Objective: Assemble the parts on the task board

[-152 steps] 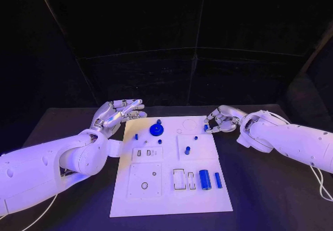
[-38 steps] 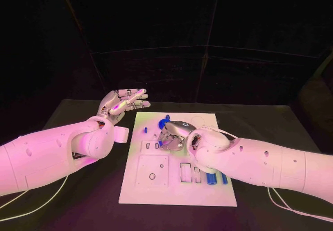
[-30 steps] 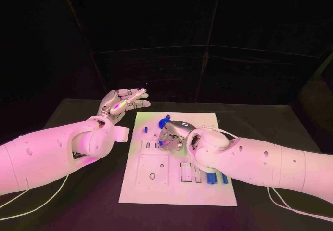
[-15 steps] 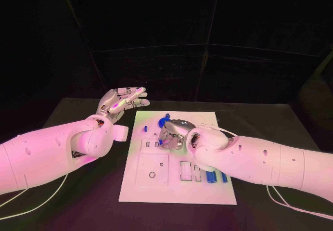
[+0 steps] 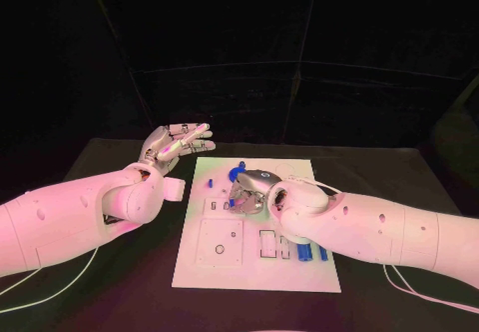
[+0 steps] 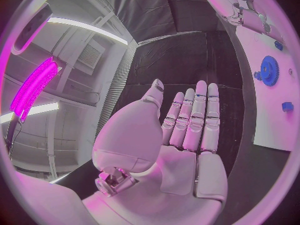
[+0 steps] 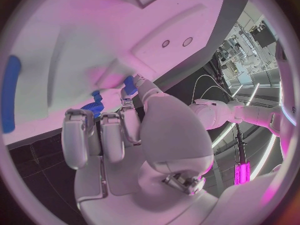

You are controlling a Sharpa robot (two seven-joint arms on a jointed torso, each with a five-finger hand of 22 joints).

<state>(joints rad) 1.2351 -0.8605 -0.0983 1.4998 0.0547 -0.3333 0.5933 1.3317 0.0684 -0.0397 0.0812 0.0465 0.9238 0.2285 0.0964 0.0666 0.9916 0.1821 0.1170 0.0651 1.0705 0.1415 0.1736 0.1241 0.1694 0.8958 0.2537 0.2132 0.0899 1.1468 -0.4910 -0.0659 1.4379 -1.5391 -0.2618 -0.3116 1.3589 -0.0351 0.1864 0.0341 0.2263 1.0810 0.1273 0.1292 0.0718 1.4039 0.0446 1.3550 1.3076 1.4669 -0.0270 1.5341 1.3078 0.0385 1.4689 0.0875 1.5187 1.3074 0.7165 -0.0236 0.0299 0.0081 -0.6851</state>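
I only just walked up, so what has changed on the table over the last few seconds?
The right hand crossed from the task board's far right edge to its middle, pinching a small blue part. The left hand stayed raised and empty beside the board.

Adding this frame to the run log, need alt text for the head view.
The right robot hand reaches over the middle of the white task board on a black table, fingers curled down among small blue parts. The left robot hand is raised, open and empty, beyond the board's far left corner.
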